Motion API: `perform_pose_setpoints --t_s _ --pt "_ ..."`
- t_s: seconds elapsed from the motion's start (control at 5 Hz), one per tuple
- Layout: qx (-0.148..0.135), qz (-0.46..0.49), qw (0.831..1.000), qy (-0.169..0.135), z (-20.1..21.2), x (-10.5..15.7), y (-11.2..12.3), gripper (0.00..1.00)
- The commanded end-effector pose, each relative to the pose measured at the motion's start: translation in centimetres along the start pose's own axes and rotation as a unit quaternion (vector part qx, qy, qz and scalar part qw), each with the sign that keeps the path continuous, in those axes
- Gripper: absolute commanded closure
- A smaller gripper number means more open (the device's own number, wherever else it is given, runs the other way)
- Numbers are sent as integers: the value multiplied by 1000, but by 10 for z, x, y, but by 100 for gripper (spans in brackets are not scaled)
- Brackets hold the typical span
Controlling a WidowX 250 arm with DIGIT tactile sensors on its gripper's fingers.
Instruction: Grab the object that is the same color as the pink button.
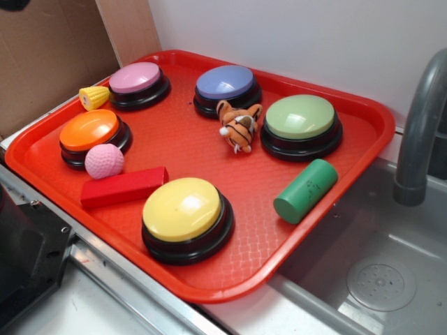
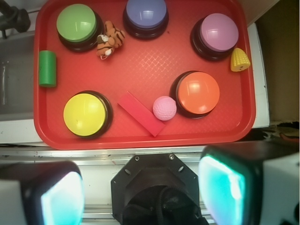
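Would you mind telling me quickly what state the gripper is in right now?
Gripper: open and empty, fingers spread wide apart above the near edge of the tray; the pink ball lies untouched.

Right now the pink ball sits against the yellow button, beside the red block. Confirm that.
Not quite. The pink ball sits against the orange button, not the yellow button. It is beside the red block, as the wrist view shows.

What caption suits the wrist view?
Open gripper above red tray: pink ball beside orange button.
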State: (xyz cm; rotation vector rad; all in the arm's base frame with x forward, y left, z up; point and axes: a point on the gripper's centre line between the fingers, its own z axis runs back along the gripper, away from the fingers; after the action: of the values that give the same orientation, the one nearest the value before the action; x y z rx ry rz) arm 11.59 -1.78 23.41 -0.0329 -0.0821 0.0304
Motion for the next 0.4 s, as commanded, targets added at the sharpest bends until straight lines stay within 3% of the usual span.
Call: perform_pose_setpoints --t_s 0.0,0.2 --pt "0 0 1000 0 0 0 0 0" --pt "-27 51 998 -39 -13 1 10 0"
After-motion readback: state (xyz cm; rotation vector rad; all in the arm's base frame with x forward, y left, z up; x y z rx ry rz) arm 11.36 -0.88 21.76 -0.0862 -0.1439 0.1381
